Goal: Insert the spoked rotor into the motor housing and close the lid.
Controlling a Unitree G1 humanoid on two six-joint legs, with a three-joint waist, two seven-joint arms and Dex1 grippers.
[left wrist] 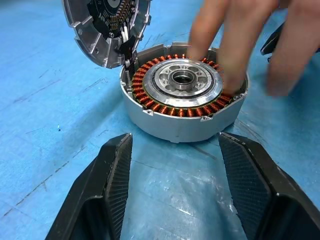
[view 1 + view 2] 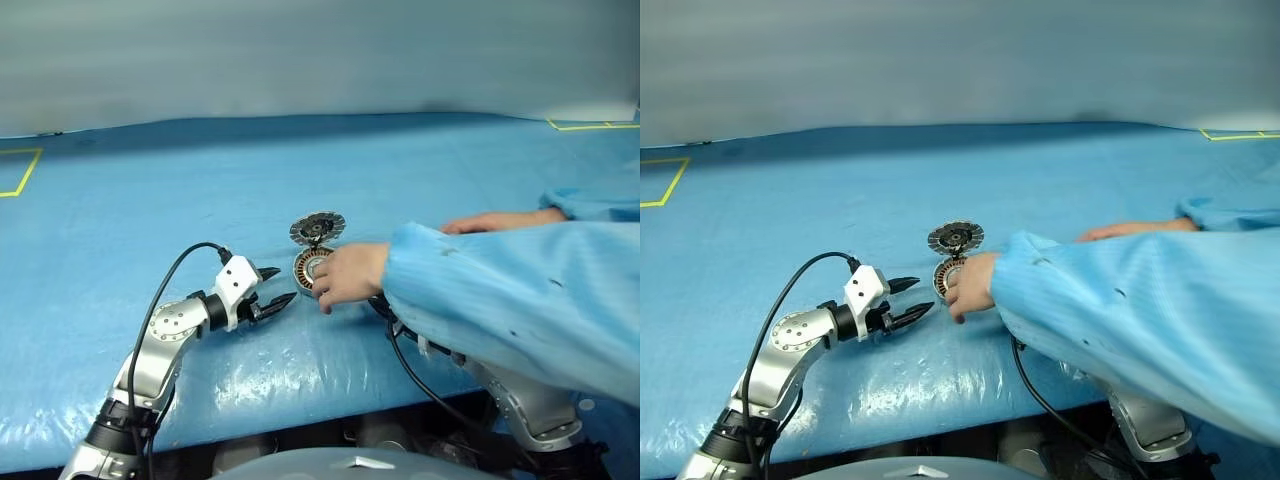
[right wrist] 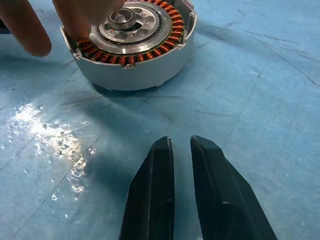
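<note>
The motor housing (image 1: pixel 180 107) sits on the blue table, its copper windings and silver hub facing up. Its lid (image 2: pixel 317 228) stands tilted up at the housing's far edge, toothed face showing. A person's hand (image 2: pixel 345 275) rests its fingers on the housing's rim and windings. My left gripper (image 2: pixel 285 284) lies just left of the housing, open and empty, with the housing in front of its fingers (image 1: pixel 115 170). My right gripper (image 3: pixel 180 140) points at the housing (image 3: pixel 150 70) from the other side, shut with nothing held, under the person's sleeve in the head views. The spoked rotor is out of view.
The person's blue sleeve (image 2: pixel 500 300) crosses the right half of the table (image 2: pixel 200 180), and a second hand (image 2: pixel 500 220) lies flat behind it. Yellow tape marks sit at the far left (image 2: pixel 22 172) and far right (image 2: pixel 590 125). A black cable (image 2: pixel 165 290) loops over my left arm.
</note>
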